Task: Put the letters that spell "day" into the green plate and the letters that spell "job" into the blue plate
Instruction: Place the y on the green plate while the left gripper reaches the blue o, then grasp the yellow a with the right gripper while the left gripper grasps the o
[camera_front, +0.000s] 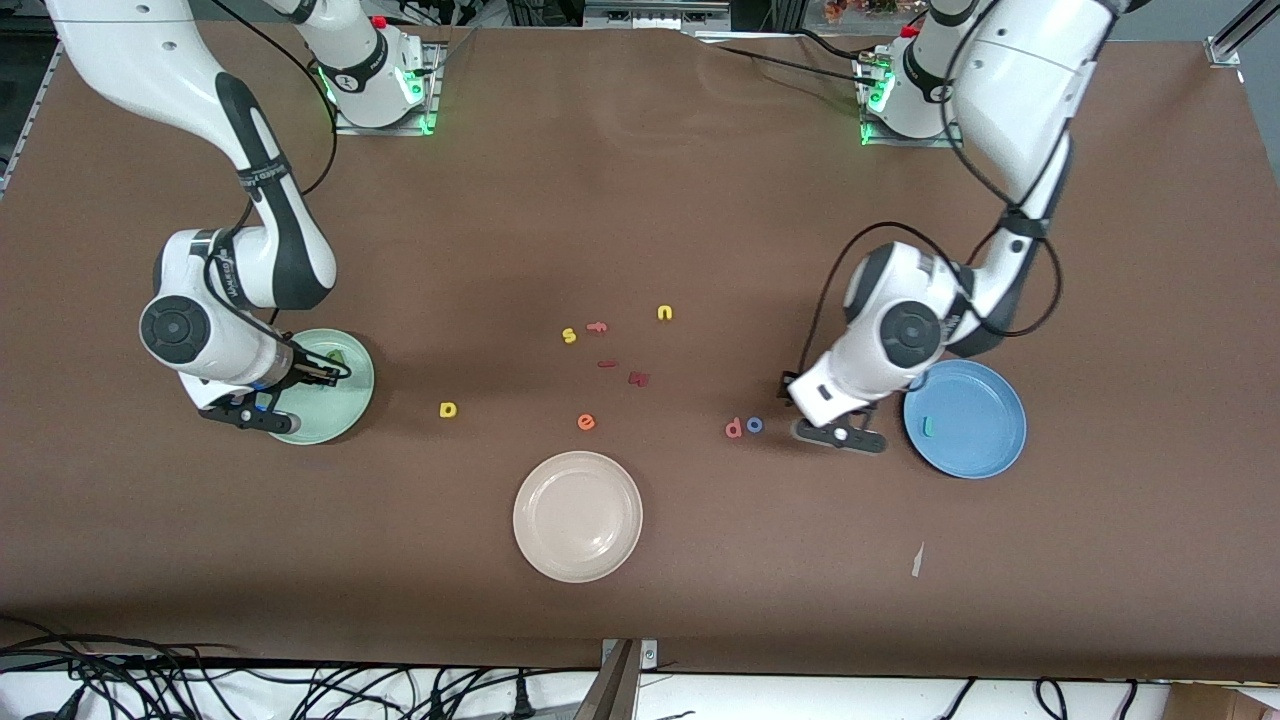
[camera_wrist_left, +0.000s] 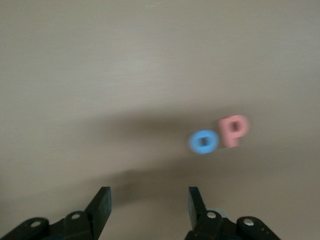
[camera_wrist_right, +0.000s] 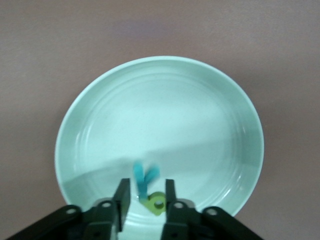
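My right gripper (camera_front: 318, 376) (camera_wrist_right: 145, 192) hangs over the green plate (camera_front: 352, 415) (camera_wrist_right: 200, 100), open. The teal "y" (camera_wrist_right: 145, 179) shows blurred between its fingers, touching neither. A green "a" (camera_wrist_right: 157, 202) lies in the plate just below. The yellow "d" (camera_front: 448, 409) lies on the table beside the green plate. My left gripper (camera_front: 792, 384) (camera_wrist_left: 150, 197) is open and empty over bare table, between the blue plate (camera_front: 985, 440) and the blue "o" (camera_front: 755, 425) (camera_wrist_left: 203, 142) and pink "b" (camera_front: 734, 429) (camera_wrist_left: 233, 131). The teal "j" (camera_front: 928, 427) lies in the blue plate.
A cream-white plate (camera_front: 577, 516) sits nearer the front camera at mid-table. Loose letters lie mid-table: yellow "s" (camera_front: 569, 336), pink "f" (camera_front: 597, 326), yellow "u" (camera_front: 665, 313), two dark red letters (camera_front: 639, 378), orange "e" (camera_front: 586, 422). A paper scrap (camera_front: 917, 560) lies near the blue plate.
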